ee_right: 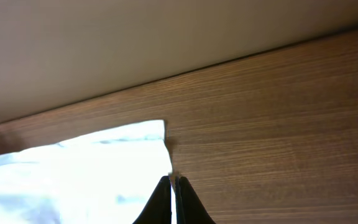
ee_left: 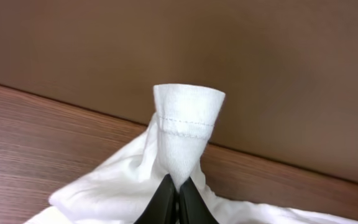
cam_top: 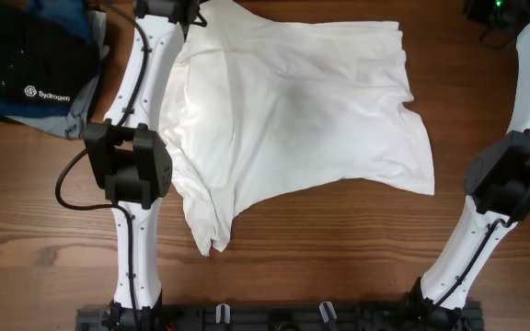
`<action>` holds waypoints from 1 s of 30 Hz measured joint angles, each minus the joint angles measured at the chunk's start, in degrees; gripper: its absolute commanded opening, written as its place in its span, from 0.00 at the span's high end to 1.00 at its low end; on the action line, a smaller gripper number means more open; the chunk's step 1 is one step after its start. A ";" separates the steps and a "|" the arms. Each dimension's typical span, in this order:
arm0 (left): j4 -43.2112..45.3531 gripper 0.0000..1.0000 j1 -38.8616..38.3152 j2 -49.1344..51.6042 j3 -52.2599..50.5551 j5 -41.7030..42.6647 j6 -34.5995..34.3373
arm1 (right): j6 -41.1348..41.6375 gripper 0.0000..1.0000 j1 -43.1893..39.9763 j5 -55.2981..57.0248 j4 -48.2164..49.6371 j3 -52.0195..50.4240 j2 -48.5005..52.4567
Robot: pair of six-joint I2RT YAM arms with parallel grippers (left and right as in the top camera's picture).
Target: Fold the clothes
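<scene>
The clothes (cam_top: 293, 110) are one white, wrinkly garment spread over the middle of the wooden table (cam_top: 339, 248). My left gripper (cam_top: 194, 20) is at the garment's far left corner. In the left wrist view it (ee_left: 179, 183) is shut on a hemmed fold of the clothes (ee_left: 185, 134), which stands up from the jaws. My right gripper (ee_right: 173, 180) is shut. Its tips line up with the right edge of the clothes (ee_right: 73, 180), and only a thin white sliver shows between them. The overhead view shows both arms, the left one beside the garment's left side and the right one off to the right of the garment.
A dark blue-black folded stack with a white logo (cam_top: 30, 55) lies at the far left corner. A black cable (cam_top: 67, 184) loops beside the left arm. A wall rises behind the table's far edge (ee_right: 260, 53).
</scene>
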 measured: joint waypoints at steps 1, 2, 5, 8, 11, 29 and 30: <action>-0.04 0.96 0.24 -0.02 0.00 0.00 0.00 | 0.00 0.96 0.00 -0.61 -0.50 0.00 0.00; -0.44 0.96 0.50 -0.11 0.00 0.20 0.02 | 0.00 0.96 0.00 -1.27 -1.25 -0.02 0.00; -3.10 0.96 1.07 -0.28 0.00 0.87 0.00 | 0.17 0.96 0.04 -4.00 -4.66 0.00 0.00; -6.29 0.96 1.16 -0.31 0.00 1.31 0.02 | 0.20 0.96 0.35 -6.27 -8.79 0.00 -0.02; -10.01 0.96 0.76 -0.33 0.00 1.73 0.02 | 0.22 0.96 1.29 -8.48 -14.78 0.00 -0.04; -17.22 0.96 -0.07 -0.33 0.00 1.92 0.02 | -1.22 0.24 4.90 -12.35 -9.31 -1.09 11.10; -17.22 0.96 -0.07 -0.33 0.00 1.92 0.02 | -1.60 0.03 4.92 -12.31 -9.16 -1.16 12.04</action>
